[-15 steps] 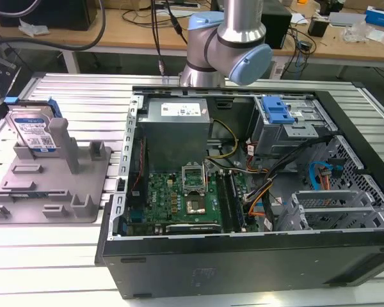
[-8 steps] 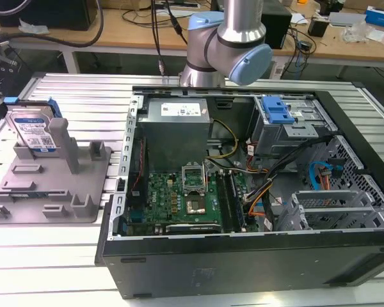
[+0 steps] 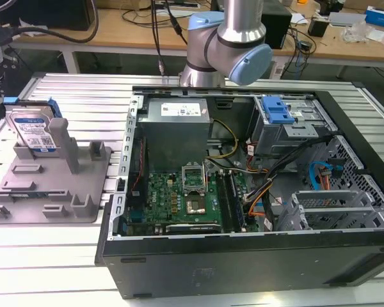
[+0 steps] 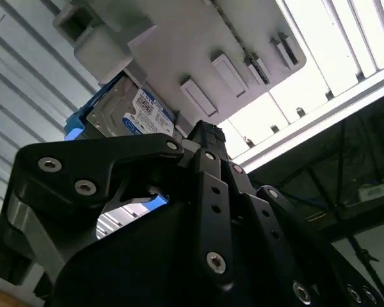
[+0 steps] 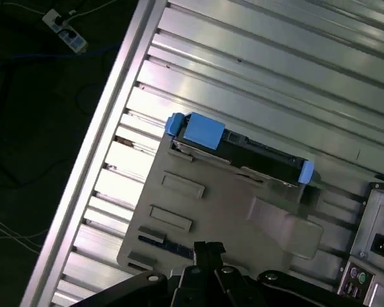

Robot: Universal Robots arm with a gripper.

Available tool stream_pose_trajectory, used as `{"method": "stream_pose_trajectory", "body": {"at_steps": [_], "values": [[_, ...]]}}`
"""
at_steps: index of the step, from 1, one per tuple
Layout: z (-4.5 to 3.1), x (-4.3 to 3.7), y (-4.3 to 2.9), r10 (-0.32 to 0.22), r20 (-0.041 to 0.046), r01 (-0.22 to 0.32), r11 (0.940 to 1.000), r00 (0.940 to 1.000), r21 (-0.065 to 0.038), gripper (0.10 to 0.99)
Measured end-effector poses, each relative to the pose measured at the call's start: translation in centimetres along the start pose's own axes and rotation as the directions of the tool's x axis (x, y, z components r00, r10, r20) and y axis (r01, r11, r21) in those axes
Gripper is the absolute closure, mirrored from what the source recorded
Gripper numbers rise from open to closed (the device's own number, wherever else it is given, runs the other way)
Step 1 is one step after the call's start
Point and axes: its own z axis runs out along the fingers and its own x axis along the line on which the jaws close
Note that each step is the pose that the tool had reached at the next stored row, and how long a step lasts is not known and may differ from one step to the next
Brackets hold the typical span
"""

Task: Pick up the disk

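One disk (image 5: 256, 157) stands on edge in the grey fixture (image 5: 224, 204) (blue rails (image 5: 201, 131) showing), well beyond the gripper (image 5: 208, 248), its jaws together, empty.

We see a work table (image 3: 57, 256) of ribbed, silvery aluminium slats spreading across the exterior view from seven o'clock round to three o'clock. Behind it, along twelve o'clock, runs a pale wooden workbench (image 3: 345, 52) cluttered with boxes. Black cables (image 3: 155, 29) hang over its front edge at eleven o'clock, and there is dark shadow beneath it. In the first wrist view we see a dark floor (image 5: 32, 141) beyond the table's edge, with a white power strip (image 5: 64, 31) and thin loose cords (image 5: 6, 233) lying on it. In the second wrist view, strong light glares off the slats.
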Motion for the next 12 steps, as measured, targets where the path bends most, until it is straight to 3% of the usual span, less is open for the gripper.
{"method": "stream_pose_trajectory", "body": {"at_steps": [1, 3, 7, 9, 12], "values": [[0.0, 0.0, 0.0, -0.02, -0.0008, 0.02, 0.9998, 0.9998, 0.0, 0.973], [0.0, 0.0, 0.0, -0.064, -0.0024, 0.064, 0.9979, 0.9979, 0.0, 0.851], [0.01, 0.0, 0.0, -0.179, -0.0068, 0.179, 0.9838, 0.9837, -0.001, 0.604], [0.01, 0.0, 0.0, -0.208, -0.0079, 0.208, 0.978, 0.978, -0.001, 0.604], [0.01, 0.0, -0.01, -0.263, -0.0092, 0.263, 0.9649, 0.9648, -0.001, 0.604]]}}
